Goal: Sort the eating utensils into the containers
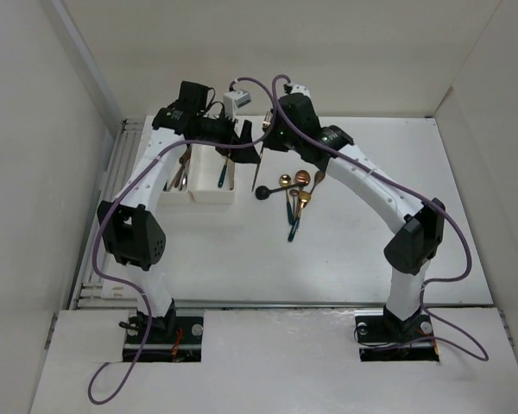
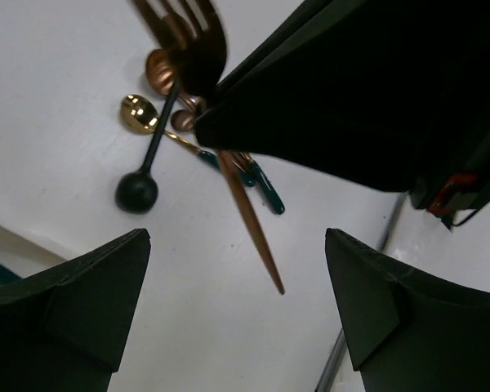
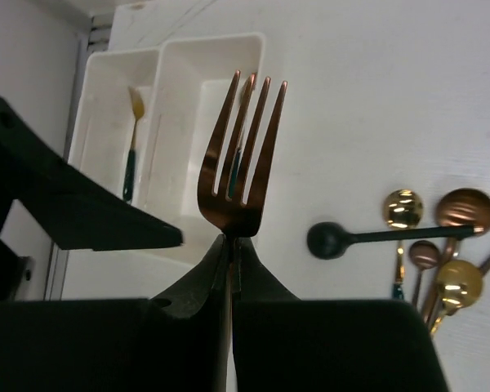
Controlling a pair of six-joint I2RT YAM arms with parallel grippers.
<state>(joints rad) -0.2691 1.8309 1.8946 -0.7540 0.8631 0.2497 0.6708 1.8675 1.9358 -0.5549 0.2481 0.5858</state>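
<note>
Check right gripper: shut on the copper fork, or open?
Shut: the right gripper pinches the copper fork just below its tines, jaws closed.

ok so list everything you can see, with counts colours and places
table: one, white, under everything
trays: two, white, joined side by side, on the table
spoons: at least five, one black, others gold or copper, heaped beside the trays
fork: one, gold head, teal handle, in the tray farther from the spoons
teal handle: one, head unclear, in the nearer tray
copper fork: one, tines up, held off the table
left gripper: one, black, open and empty
right gripper: one, black, shut on the copper fork
</note>
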